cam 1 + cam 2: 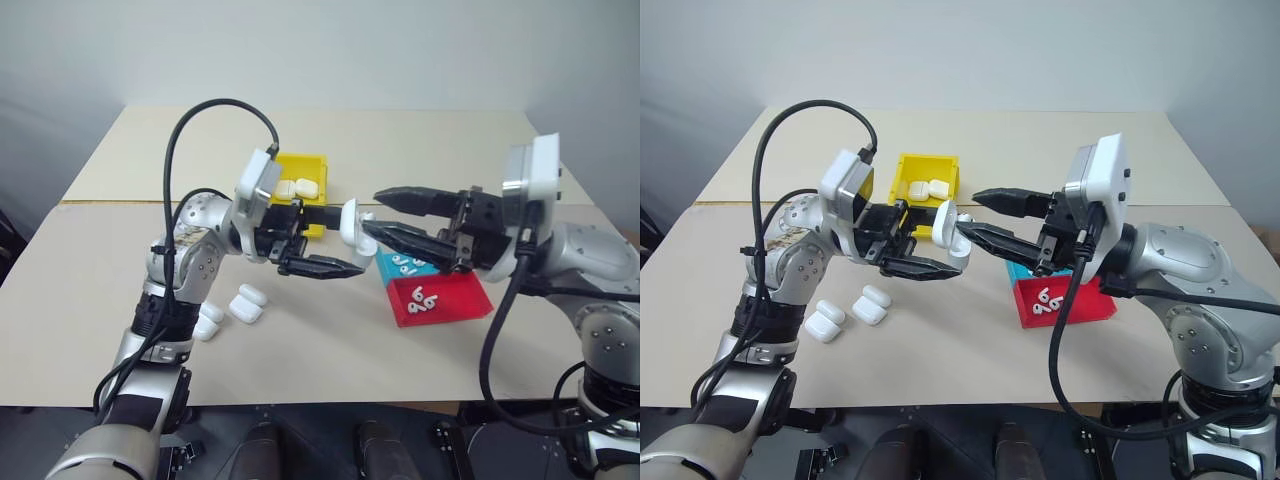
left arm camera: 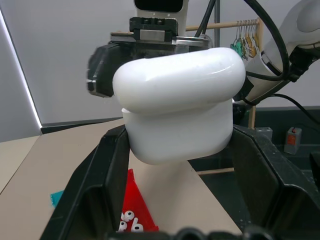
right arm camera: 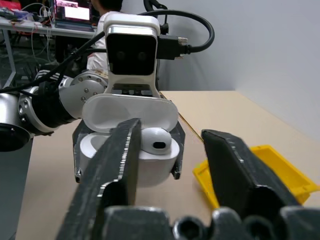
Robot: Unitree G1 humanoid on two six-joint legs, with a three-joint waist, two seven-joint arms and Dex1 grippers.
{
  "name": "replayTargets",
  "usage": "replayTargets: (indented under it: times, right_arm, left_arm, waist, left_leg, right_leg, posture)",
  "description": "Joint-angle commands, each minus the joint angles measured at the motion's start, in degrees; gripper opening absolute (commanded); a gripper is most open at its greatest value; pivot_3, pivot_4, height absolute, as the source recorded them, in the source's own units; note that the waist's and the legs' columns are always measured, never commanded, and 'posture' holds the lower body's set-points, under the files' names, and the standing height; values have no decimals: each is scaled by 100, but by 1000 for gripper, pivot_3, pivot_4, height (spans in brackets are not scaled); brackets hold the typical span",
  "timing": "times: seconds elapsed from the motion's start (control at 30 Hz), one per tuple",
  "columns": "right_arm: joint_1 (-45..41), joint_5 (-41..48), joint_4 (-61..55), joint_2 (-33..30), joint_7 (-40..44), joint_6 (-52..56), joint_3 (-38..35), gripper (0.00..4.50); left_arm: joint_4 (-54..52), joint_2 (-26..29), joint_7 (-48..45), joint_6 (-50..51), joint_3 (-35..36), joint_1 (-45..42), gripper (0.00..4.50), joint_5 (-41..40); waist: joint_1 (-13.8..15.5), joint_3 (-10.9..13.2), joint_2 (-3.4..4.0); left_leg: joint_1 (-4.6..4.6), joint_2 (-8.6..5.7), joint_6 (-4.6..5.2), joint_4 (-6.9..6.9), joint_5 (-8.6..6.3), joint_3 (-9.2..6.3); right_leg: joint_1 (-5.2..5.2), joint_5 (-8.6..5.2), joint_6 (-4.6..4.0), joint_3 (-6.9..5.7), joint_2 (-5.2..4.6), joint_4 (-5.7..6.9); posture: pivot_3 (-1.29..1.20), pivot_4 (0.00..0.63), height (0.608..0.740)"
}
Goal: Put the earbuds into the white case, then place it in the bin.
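My left gripper (image 1: 330,242) is shut on the white case (image 1: 352,225), holding it above the table with its lid flipped open. In the right wrist view one earbud (image 3: 155,141) sits in the open case (image 3: 130,155). My right gripper (image 1: 374,212) faces the case from the right, open, with one finger in front of the case's opening, the other out past the case's side, and nothing between them. Behind the case, the yellow bin (image 1: 300,160) holds two closed white cases (image 1: 296,187). More earbuds (image 1: 424,298) lie in the red tray.
A red tray (image 1: 460,305) and a cyan tray (image 1: 392,268) with earbuds sit on the table below my right gripper. Loose white cases (image 1: 245,305) lie near the table's front left. A person (image 3: 107,6) sits at a desk in the background.
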Motion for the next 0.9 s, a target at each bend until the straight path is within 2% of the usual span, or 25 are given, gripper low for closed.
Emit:
replayTargets:
  times: [0.03,0.17,0.27,0.37,0.43,0.5,0.67,0.83,0.9]
  right_arm:
    - [-10,-16,-38,-81,103,-33,162,3176]
    - [-182,-32,251,-209,157,-140,-109,3176]
    - [-426,-516,831,-705,515,-385,-157,3176]
    - [-770,-1807,1686,-1590,1409,-1147,659,3176]
    - [-1348,-2950,2685,-1838,2081,-1937,1655,3176]
    - [-1967,-3831,3627,-1770,2636,-2692,2430,3176]
    - [-3212,-5117,5931,-1012,3595,-4488,3478,3176]
    - [-4084,-6060,8274,-307,3923,-6226,4047,3176]
    - [-4339,-6376,9002,-33,3950,-6576,4202,3176]
  left_arm:
    - [-94,-94,38,-193,179,-124,2764,-109]
    - [-43,-115,72,-260,219,-133,2764,-56]
    - [-44,-52,65,-272,278,-99,2764,-52]
    - [-76,2,67,-278,335,-34,2764,-45]
    - [-139,19,88,-284,365,50,2764,-52]
    - [-204,27,118,-291,386,126,2764,-60]
    - [-328,19,223,-289,425,257,2764,-79]
    - [-449,37,347,-272,479,321,2764,-90]
    - [-527,86,374,-252,504,380,2764,-105]
  waist:
    - [0,0,0]
    - [0,0,0]
    - [1,0,0]
    - [2,0,1]
    - [-5,0,1]
    - [-83,-1,2]
    - [-162,1,4]
    - [-153,2,5]
    - [-157,2,6]
  left_leg:
    - [0,0,0,0,0,0]
    - [0,0,0,1,0,0]
    - [0,0,0,1,0,1]
    - [0,-1,0,0,0,5]
    - [2,1,0,-2,0,5]
    - [7,2,0,-2,0,13]
    - [3,3,0,-5,0,17]
    - [-4,2,-1,-7,1,15]
    - [-5,3,-1,-8,1,16]
  right_leg:
    - [0,0,0,0,0,0]
    - [0,0,0,0,0,1]
    - [0,0,0,0,0,0]
    - [-2,0,0,1,-2,-1]
    - [-1,0,0,0,0,-4]
    - [-2,0,-1,6,0,-4]
    - [-12,0,-1,12,3,-2]
    - [-12,0,-1,8,-2,-13]
    - [-12,-1,0,6,-3,-17]
  posture:
    - [0,150,740]
    - [0,150,740]
    - [0,150,740]
    - [0,150,740]
    - [0,150,740]
    - [0,150,740]
    - [0,150,740]
    - [0,150,740]
    - [0,150,740]
